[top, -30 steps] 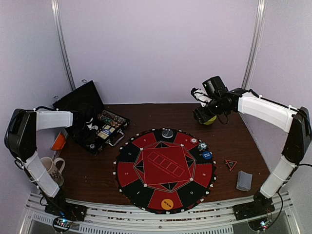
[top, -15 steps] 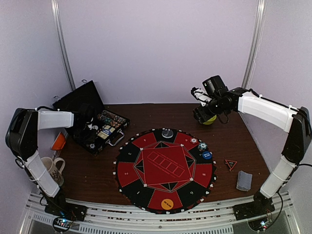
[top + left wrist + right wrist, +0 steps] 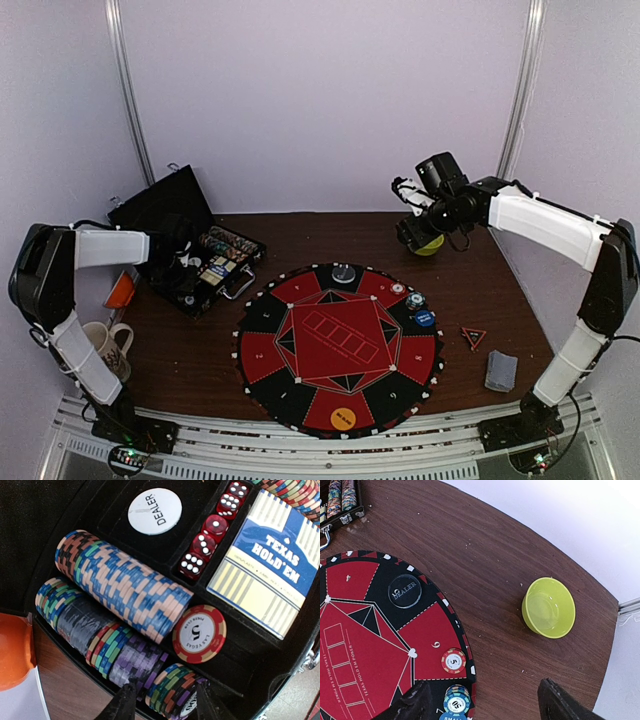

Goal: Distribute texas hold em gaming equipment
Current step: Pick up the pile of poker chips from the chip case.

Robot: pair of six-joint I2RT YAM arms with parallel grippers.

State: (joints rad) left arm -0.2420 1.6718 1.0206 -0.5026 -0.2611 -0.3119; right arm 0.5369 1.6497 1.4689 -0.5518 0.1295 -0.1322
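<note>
Left claw (image 3: 165, 700) apart, low over chip rows (image 3: 125, 587) in case (image 3: 60, 505); right claw (image 3: 482, 695) apart too, high above bench (image 3: 485, 555), mat (image 3: 360, 630) and bowl (image 3: 549, 607) below.

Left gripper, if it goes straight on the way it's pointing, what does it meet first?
Probably the near row of poker chips in the open case: the left gripper, jaws open, points at its purple and green stacks, which sit between the fingers. Depth is unclear from the wrist view.
</note>
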